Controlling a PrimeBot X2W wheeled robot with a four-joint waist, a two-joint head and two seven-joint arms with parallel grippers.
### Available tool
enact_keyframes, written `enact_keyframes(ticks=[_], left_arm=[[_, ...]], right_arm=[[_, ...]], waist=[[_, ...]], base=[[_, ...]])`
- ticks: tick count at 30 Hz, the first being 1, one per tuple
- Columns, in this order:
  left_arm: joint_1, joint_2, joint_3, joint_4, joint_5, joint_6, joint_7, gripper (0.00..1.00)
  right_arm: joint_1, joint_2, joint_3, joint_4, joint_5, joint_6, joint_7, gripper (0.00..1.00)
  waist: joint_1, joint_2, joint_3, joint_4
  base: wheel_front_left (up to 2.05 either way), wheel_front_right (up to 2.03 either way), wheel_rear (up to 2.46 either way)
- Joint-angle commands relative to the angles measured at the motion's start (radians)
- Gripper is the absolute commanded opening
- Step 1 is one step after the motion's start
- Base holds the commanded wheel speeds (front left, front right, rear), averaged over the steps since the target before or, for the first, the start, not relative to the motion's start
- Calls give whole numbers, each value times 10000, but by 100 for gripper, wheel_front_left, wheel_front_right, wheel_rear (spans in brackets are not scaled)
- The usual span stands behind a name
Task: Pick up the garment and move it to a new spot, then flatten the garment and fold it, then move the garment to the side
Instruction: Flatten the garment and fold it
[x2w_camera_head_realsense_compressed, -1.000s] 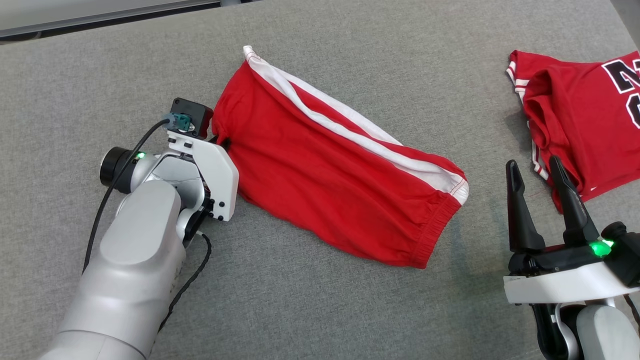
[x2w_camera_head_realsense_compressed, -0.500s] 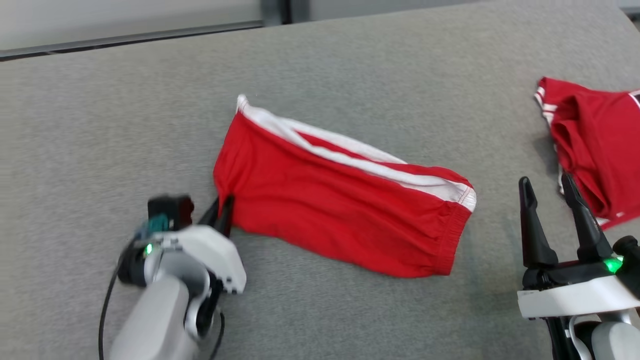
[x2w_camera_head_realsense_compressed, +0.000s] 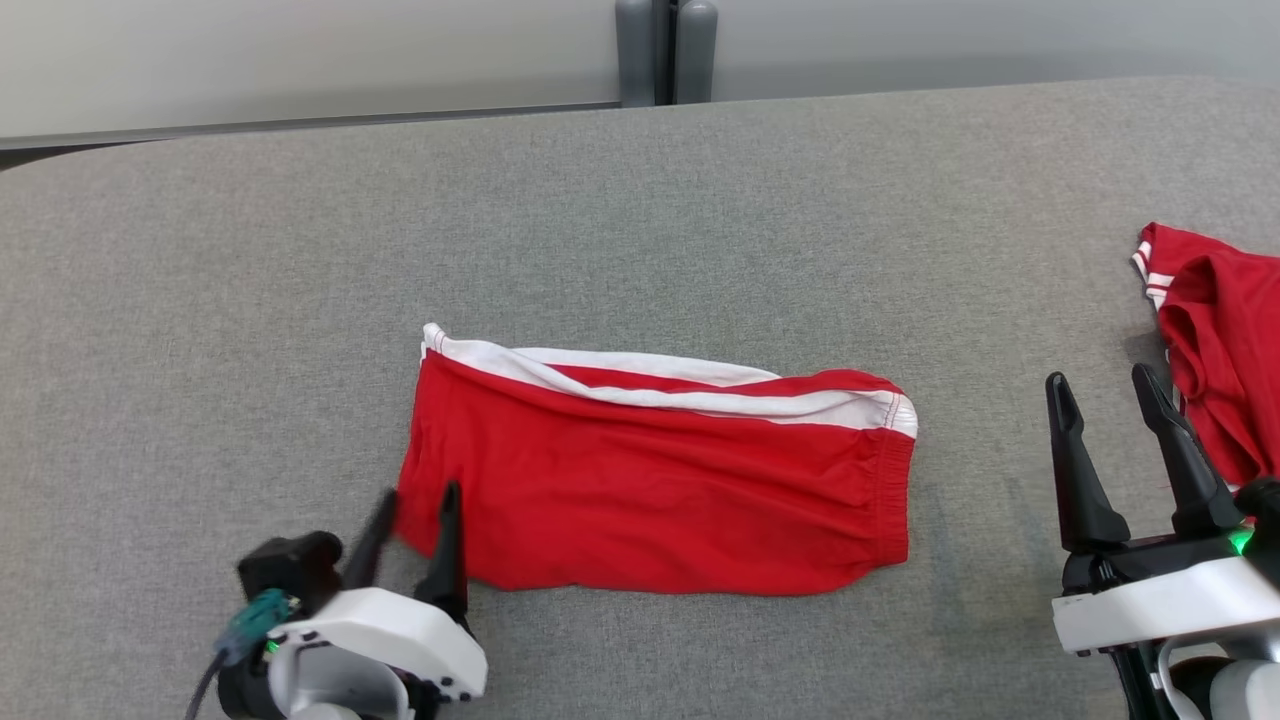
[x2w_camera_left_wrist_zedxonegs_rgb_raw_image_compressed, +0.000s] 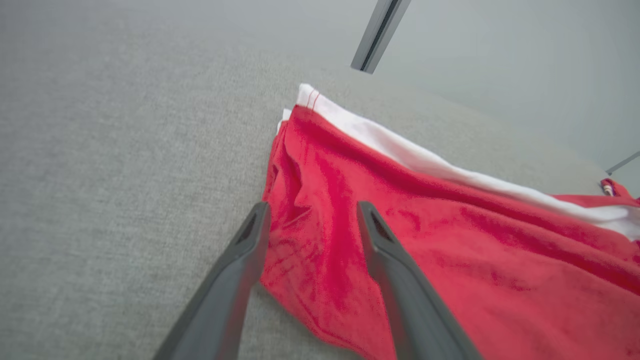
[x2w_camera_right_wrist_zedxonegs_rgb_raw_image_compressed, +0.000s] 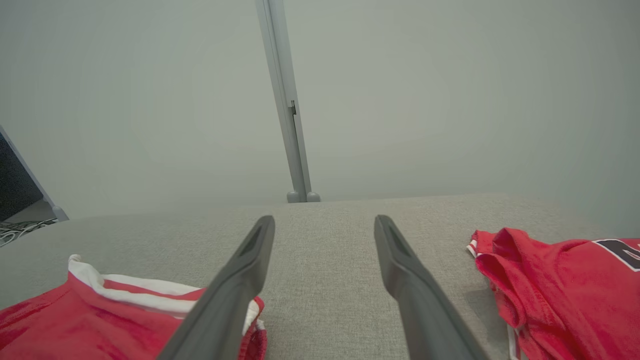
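Release: left gripper (x2w_camera_head_realsense_compressed: 418, 497), pinched before on the folded red cloth shorts with white stripe (x2w_camera_head_realsense_compressed: 660, 500) lying on the grey felt table (x2w_camera_head_realsense_compressed: 700, 200), now is open at their left corner. The right gripper (x2w_camera_head_realsense_compressed: 1098, 378) waits open right of them. The left arm is still moving.

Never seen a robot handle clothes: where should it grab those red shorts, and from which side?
Probably the near left corner of the shorts, coming low from the left, where the left gripper hangs open. The cloth lies flat, so only an edge offers a pinch, and that corner is rumpled.
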Motion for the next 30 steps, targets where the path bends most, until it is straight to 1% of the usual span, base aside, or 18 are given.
enact_keyframes(ticks=[1,3,6,9,13,18,21,26,30], left_arm=[[22,61,155,-333,150,87,-470,100],[69,95,287,-694,309,155,-1104,100],[-198,341,562,-1264,721,281,-2027,100],[-432,602,690,-1762,1202,317,-2384,100],[-504,1076,637,-1974,1601,160,-2374,100],[-154,1497,505,-2107,1865,228,-1862,100],[110,1527,542,-2425,1755,388,-1675,100],[111,1500,460,-2478,1727,419,-1640,100],[-85,1432,309,-2567,1764,415,-1582,100]], right_arm=[[71,-53,-35,-94,-41,-2,70,100],[140,4,-141,-168,-71,-2,182,100],[197,66,-214,-404,-178,-2,346,100],[292,130,-275,-643,-285,-2,521,100],[512,131,-340,-812,-433,-2,748,100],[780,152,-272,-965,-514,-1,934,100],[917,222,-408,-1035,-475,-2,1001,100],[990,172,-519,-1032,-463,-2,1084,100],[958,48,-369,-608,-331,-1,1316,100]], waist=[[0,0,-44,-31],[0,0,-93,-52],[0,0,-172,-61],[0,0,-304,-62],[0,0,-535,-45],[0,0,-681,-125],[0,0,-731,-67],[0,0,-728,89],[0,0,-554,347]], base=[[0,0,0],[0,0,0],[0,0,0],[0,0,0],[0,0,0],[0,0,0],[0,0,0],[0,0,0],[0,0,0]])
